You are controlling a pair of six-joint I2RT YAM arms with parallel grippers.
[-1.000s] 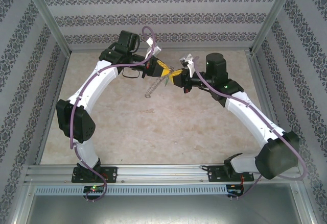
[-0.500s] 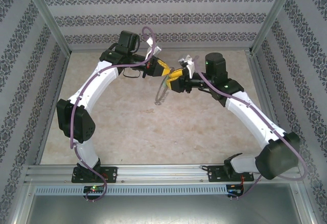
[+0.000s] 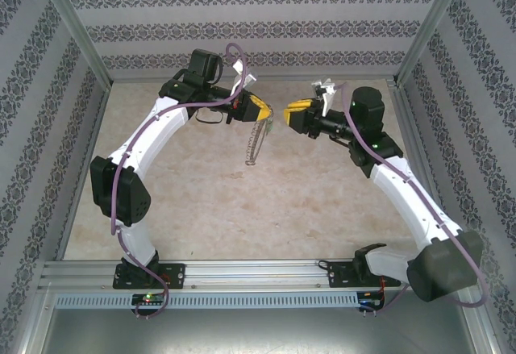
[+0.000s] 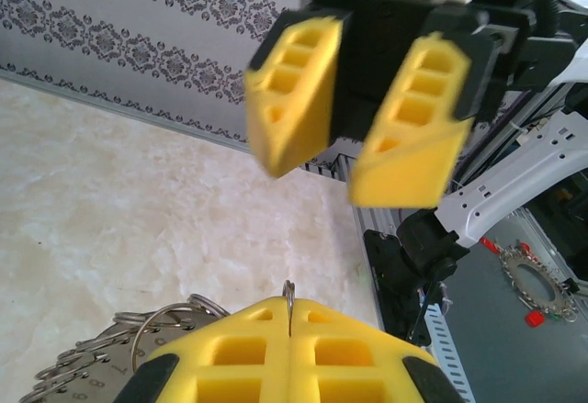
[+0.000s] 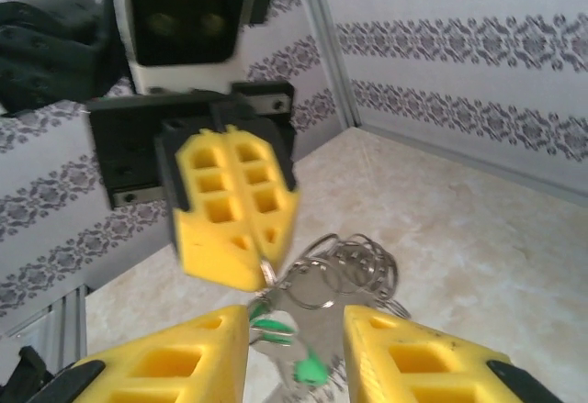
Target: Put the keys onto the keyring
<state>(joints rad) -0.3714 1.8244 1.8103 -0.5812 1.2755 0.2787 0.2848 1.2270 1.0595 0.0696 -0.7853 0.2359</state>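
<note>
- Desk (image 3: pixel 242 209): none of the work rests flat on it; the task's things hang over its far middle, between the 2 arms.
- Left arm (image 3: pixel 153 128): it bows out to the left, then reaches right across the far side of the desk, wrist about level.
- Right arm (image 3: pixel 403 185): it mirrors that, bowing out to the right and reaching left, so the 2 wrists face each other with a small gap between them.
- Left hand (image 3: pixel 264 112): its fingers are pressed together, pinching a wire loop at the top of the ring. The left wrist view shows that loop poking up through the seam of the yellow pads (image 4: pixel 230 352).
- Right hand (image 3: pixel 290 114): it is spread and holds nothing. It sits just right of the left hand and apart from it, and its wrist view looks through the gap onto the bunch.
- Ring (image 3: pixel 255 140): it dangles from the left hand as a flat metal plate with small wire loops around its rim. I cannot tell whether its low end touches the desk.
- Key (image 5: pixel 306 366): its green head shows low in the bunch, under the ring's loops (image 5: pixel 344 265) and between the right hand's fingers, which do not grip it.
- Progress: the key seems to hang with the ring, so the threading may be done. The frames are too blurred to show it is truly looped on. If so, what is left is to check it holds and set the bunch down.
</note>
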